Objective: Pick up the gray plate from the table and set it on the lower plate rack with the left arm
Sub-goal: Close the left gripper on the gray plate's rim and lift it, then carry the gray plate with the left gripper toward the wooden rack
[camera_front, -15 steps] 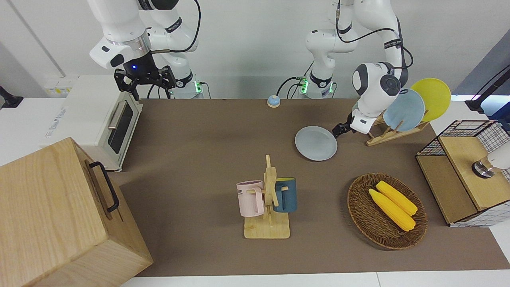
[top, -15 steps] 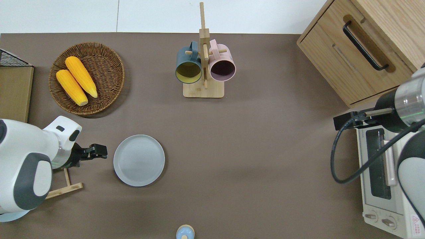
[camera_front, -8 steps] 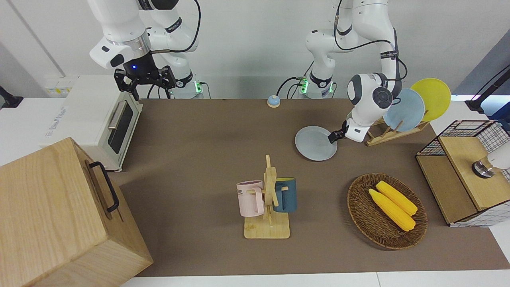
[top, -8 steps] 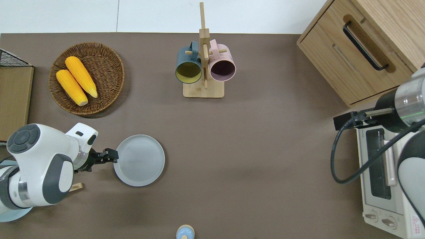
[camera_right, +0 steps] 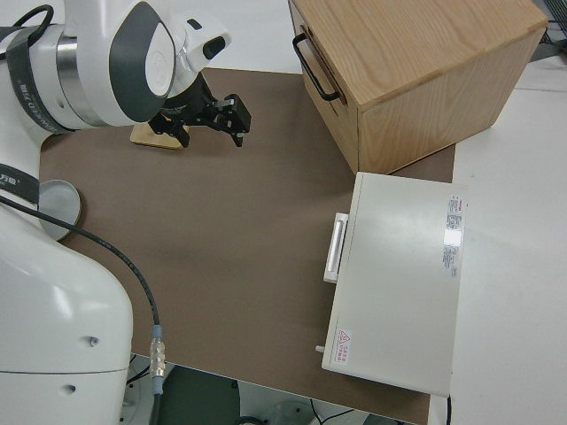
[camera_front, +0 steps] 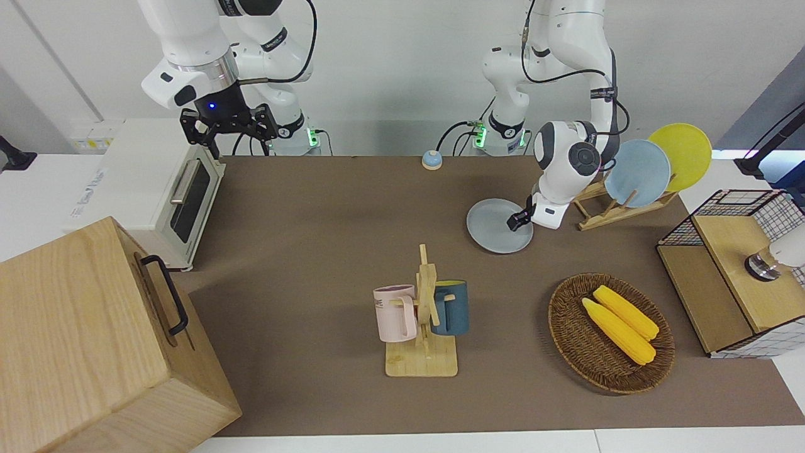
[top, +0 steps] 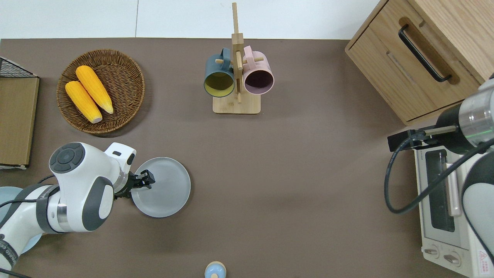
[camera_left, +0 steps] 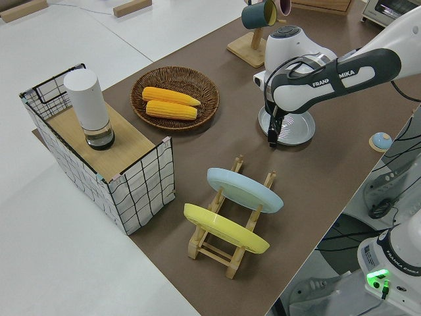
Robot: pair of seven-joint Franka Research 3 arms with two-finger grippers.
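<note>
The gray plate (camera_front: 494, 229) lies flat on the brown mat; it also shows in the overhead view (top: 168, 189) and the left side view (camera_left: 297, 129). My left gripper (camera_front: 517, 220) is low at the plate's rim on the rack's side, its tips over the rim (top: 146, 180) (camera_left: 272, 137). The lower plate rack (camera_front: 613, 212) (camera_left: 227, 247) stands toward the left arm's end of the table and holds a light blue plate (camera_front: 637, 173) and a yellow plate (camera_front: 682, 154) on edge. Its slots toward the gray plate are free. My right arm is parked, its gripper (camera_front: 227, 126) (camera_right: 210, 124) open.
A wicker basket (camera_front: 556, 327) with two corn cobs lies farther from the robots than the plate. A mug tree (camera_front: 426, 302) with two mugs stands mid-table. A wire-sided shelf (camera_front: 723, 264), a toaster oven (camera_front: 157, 189), a wooden cabinet (camera_front: 82, 340) and a small bell (camera_front: 431, 160) stand around the edges.
My left arm has swung from beside the rack toward the gray plate. Its gripper now reaches over the plate's rim. The plate has barely shifted. The right arm has not moved.
</note>
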